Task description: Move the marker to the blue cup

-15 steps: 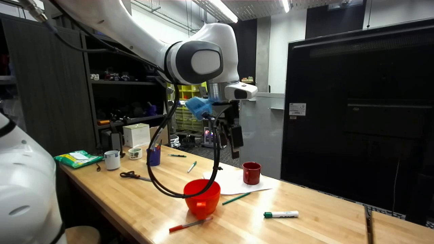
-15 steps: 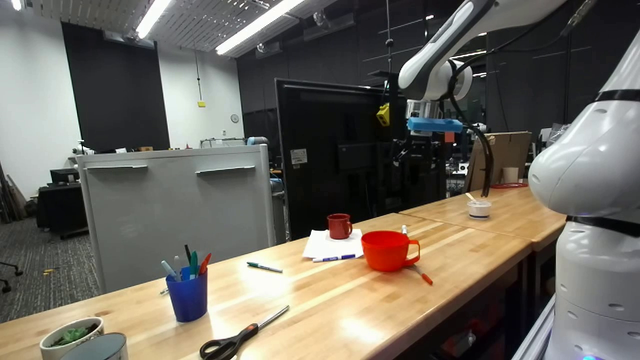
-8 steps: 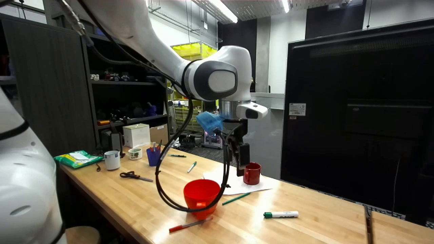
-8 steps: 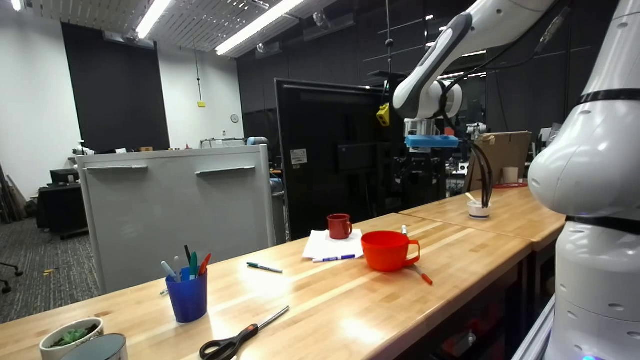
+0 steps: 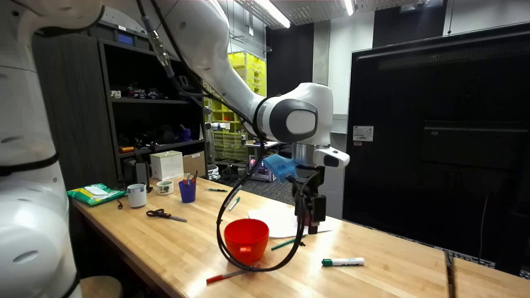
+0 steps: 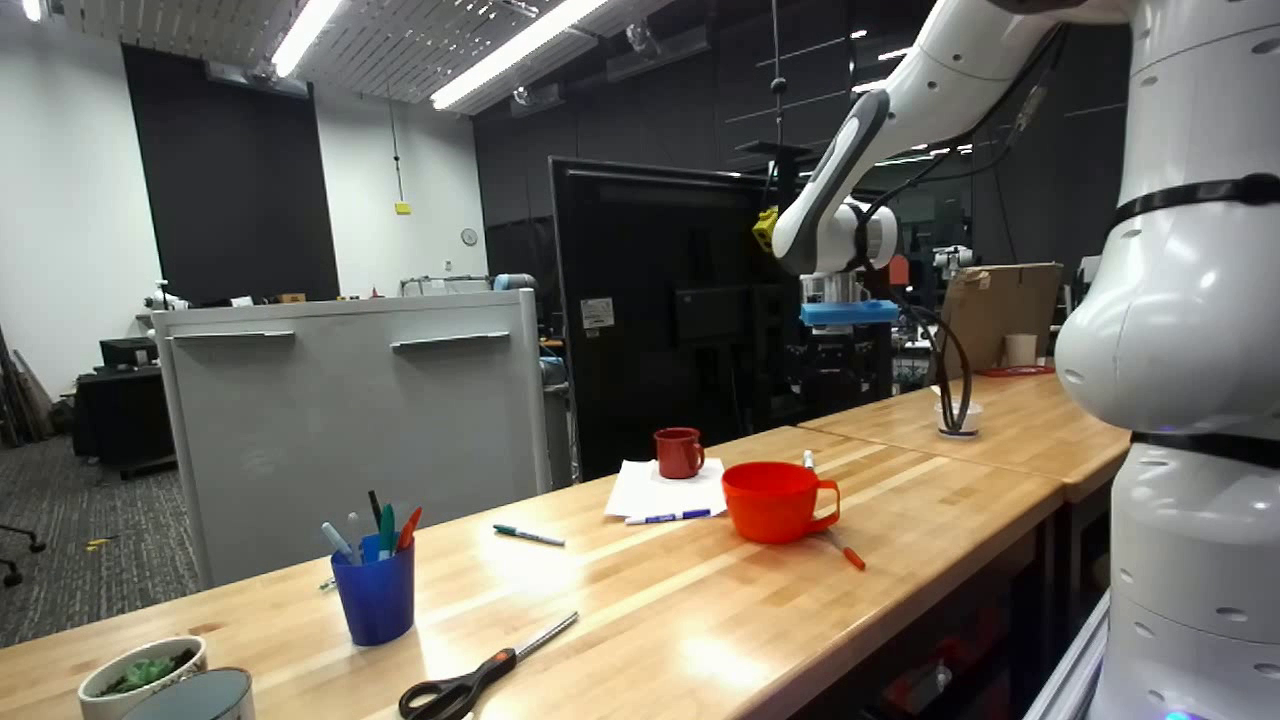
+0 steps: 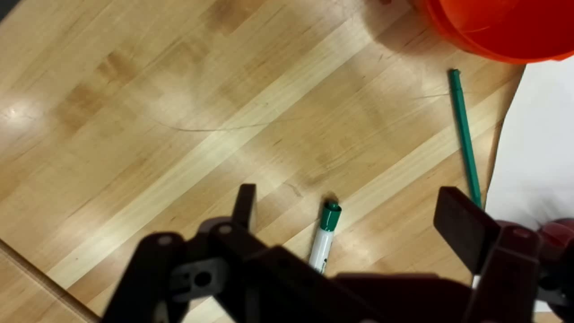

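The pincer (image 7: 350,204) is released and spread wide, its two dark fingers (image 7: 464,229) well apart and above the table (image 7: 202,112). In the wrist view the marker (image 7: 326,237) shows in the gap between them, lying on the table and clear of both; its green cap (image 7: 330,219) points just past twelve o'clock. In an exterior view the blue cup (image 5: 187,192) stands upright toward ten o'clock from the marker; the red bowl (image 5: 254,245) is nearer, toward nine.
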{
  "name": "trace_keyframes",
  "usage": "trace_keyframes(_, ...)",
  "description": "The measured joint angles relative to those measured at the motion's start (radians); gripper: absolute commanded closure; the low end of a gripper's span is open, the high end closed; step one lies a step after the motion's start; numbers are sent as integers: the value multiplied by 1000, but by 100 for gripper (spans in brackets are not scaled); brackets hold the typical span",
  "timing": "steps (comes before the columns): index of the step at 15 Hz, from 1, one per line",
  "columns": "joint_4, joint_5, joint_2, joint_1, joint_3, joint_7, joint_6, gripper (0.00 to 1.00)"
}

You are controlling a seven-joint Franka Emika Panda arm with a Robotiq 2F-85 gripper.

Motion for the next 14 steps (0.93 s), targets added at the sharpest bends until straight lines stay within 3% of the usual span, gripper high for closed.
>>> trace_keyframes(9,88,69,178,1,-29,56,59,0)
trace_keyframes(14,98,121,214,5,-28,53,137,0)
